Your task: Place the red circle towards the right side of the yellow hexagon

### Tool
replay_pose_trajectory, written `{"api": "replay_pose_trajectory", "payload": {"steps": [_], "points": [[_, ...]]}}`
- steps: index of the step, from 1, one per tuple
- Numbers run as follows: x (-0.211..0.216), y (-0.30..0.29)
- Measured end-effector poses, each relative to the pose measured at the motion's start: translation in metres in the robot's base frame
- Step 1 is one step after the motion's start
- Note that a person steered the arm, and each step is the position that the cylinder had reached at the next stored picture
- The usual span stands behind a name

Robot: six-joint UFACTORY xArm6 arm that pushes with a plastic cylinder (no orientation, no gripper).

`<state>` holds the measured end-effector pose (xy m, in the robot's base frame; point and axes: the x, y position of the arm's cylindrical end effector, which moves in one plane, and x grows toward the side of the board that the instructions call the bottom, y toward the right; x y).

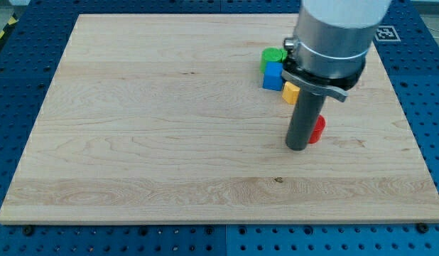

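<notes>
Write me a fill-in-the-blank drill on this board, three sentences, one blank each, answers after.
1. My tip stands against the view's left side of the ____ block.
2. The green block touches the ____ block just below it.
3. The yellow block lies toward the view's ____ from the red block.

Missing words: red; blue; top
</notes>
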<state>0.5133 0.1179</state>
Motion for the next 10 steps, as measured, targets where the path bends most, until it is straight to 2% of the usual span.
{"api": "replay_pose_trajectory", "payload": {"steps": [2, 3, 4, 7, 9, 10], "points": [[0.001, 0.05], [0.018, 0.071], [0.015, 0.056], [-0.038, 0.05], [-0.035, 0.036], [-0.052, 0.037]]}}
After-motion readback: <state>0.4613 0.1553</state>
